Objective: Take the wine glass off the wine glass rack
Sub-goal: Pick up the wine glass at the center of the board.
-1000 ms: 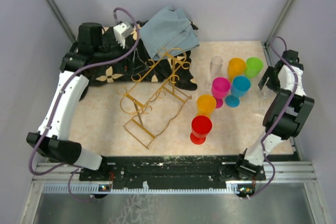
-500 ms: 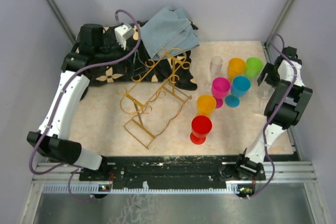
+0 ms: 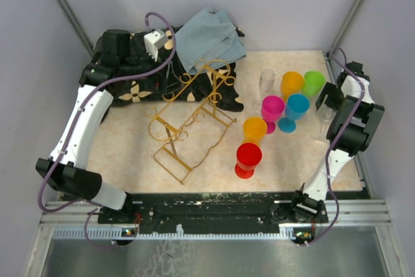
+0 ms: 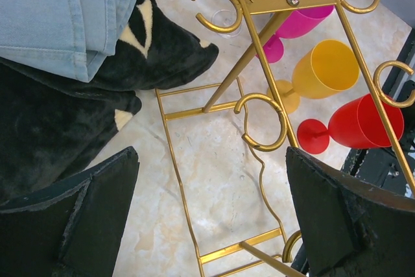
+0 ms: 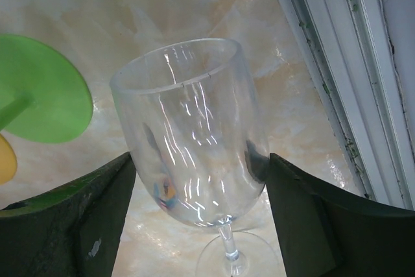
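Clear, thin-walled and glossy, the wine glass [image 5: 188,134] stood upright on its slim stem on the marbled table [image 5: 194,4] by the right-hand rail, well off the wine glass rack [image 4: 279,3] — a gold wire frame with curled scroll ends and a ladder-like base. The right gripper [image 5: 199,160] was closing around the rounded bowl, a dark pad on each side. The left gripper [image 4: 214,205] hung spread wide above the rack, beside plush black cloth [image 4: 52,121] and folded blue denim [image 4: 65,4] — matte plastic goblets [image 4: 363,124] stood beyond.
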